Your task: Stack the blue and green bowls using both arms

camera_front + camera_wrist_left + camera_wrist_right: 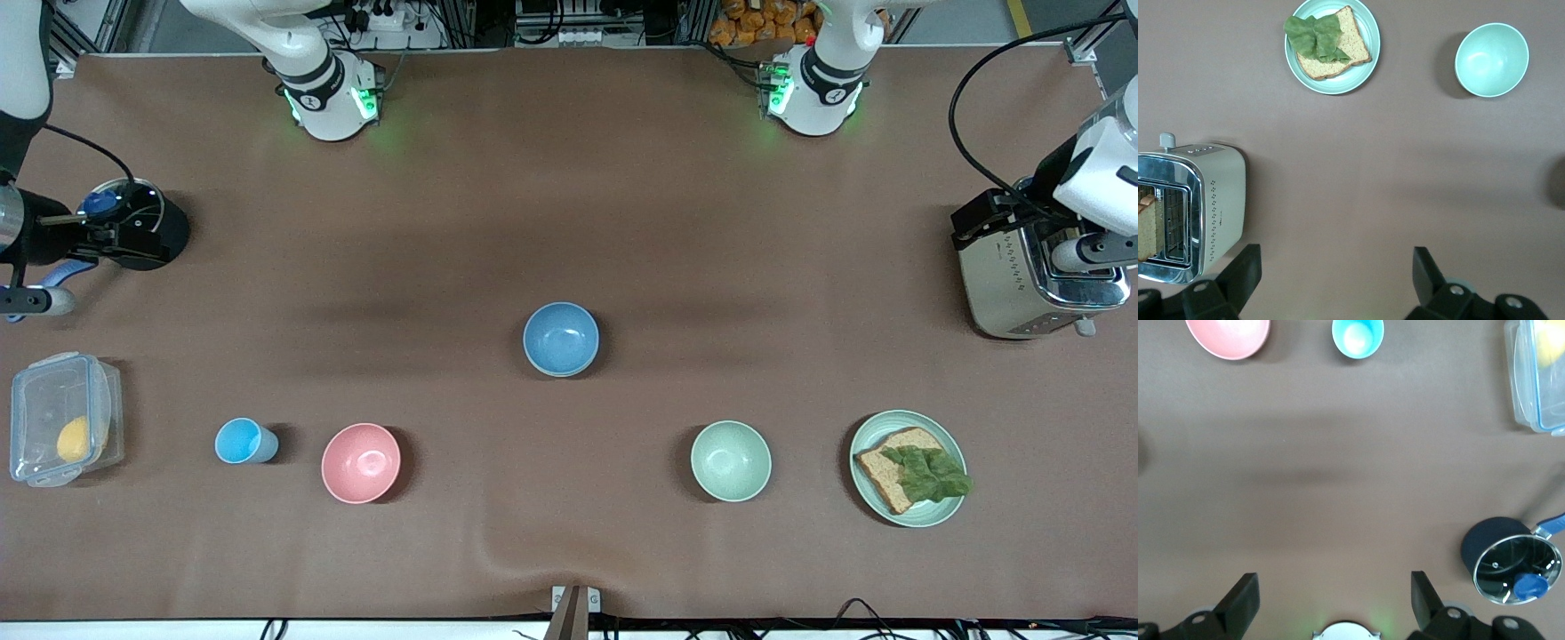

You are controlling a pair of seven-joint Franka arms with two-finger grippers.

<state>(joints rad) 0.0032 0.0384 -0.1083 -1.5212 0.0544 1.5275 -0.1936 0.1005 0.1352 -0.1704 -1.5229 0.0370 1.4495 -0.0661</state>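
Note:
The blue bowl (561, 339) sits upright and empty at the middle of the table. The green bowl (731, 460) (1491, 59), pale green and empty, stands nearer the front camera, toward the left arm's end. Neither bowl touches anything. My left gripper (1336, 268) hangs open high over bare table beside the toaster, with nothing between its fingers. My right gripper (1335, 590) hangs open high at the right arm's end, close to the black pot, and is empty too. Both are well away from the bowls.
A pink bowl (361, 462) and a light-blue cup (240, 441) stand toward the right arm's end, with a clear lidded box (62, 431) and a black pot (133, 222). At the left arm's end are a toaster (1040, 276) and a mint plate (864, 440) with bread and lettuce.

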